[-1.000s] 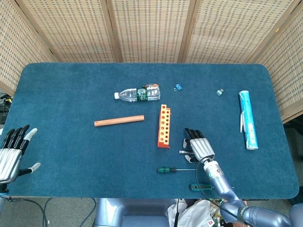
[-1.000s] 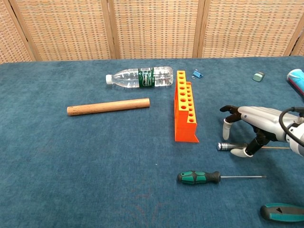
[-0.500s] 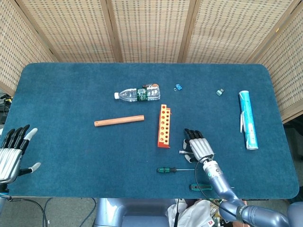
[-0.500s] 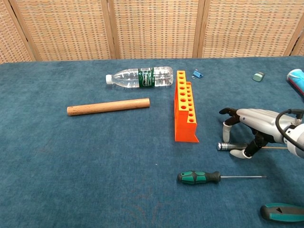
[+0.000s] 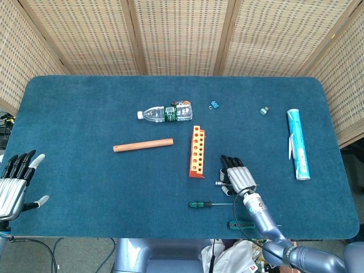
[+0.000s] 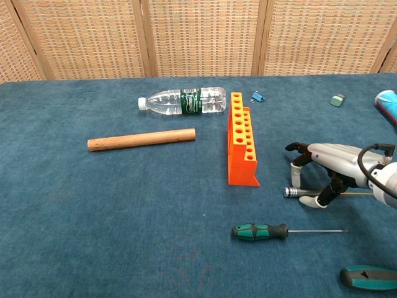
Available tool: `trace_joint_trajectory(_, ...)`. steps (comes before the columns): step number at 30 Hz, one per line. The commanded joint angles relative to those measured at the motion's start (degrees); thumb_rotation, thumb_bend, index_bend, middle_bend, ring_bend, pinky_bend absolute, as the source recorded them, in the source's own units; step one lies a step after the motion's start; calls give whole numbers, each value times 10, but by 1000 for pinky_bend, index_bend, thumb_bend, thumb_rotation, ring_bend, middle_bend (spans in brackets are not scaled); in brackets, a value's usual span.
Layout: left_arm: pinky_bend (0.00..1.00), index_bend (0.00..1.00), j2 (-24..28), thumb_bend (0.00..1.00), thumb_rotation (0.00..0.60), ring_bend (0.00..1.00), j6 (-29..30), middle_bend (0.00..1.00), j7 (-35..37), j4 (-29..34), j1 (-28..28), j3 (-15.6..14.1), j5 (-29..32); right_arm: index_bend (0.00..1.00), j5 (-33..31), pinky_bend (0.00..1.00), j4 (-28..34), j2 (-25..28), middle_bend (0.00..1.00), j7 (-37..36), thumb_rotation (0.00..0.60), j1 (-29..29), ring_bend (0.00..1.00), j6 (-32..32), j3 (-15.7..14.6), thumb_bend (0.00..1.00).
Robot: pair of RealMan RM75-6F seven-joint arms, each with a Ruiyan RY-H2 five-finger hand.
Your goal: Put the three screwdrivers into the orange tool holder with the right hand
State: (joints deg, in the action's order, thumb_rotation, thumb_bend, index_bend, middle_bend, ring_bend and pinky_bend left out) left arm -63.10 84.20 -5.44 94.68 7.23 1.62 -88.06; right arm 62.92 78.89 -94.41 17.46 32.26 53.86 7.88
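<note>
Right hand: the right hand (image 6: pixel 332 171) arches over a silver-handled screwdriver (image 6: pixel 296 192) lying flat; its fingertips touch it, but a real hold cannot be told
Left hand: the left hand (image 5: pixel 14 183) is spread wide, holding nothing
Other screwdrivers: green-handled screwdriver (image 6: pixel 260 232) close by; another green handle (image 6: pixel 367 277) at the surface edge
Holder: orange tool holder (image 6: pixel 241 139), hard plastic with round holes, just beside the hand
Risk: the smooth, round handle may roll away on the soft blue surface (image 6: pixel 124 217) if pinched badly
</note>
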Motion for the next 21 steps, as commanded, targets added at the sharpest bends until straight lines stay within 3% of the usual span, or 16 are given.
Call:
trace_joint_trajectory(1,0,0,0,0,600,0,0,0,-1,0,0,0,0,543,0,0,1,0,0,-3,600,0,0,1,0,338)
trace_joint_trajectory(21,0,0,1,0,600,0,-14,0,-4,4,5,-5,-1,607,60,0,77,48,22,-98,600,-20,0,61,24,415)
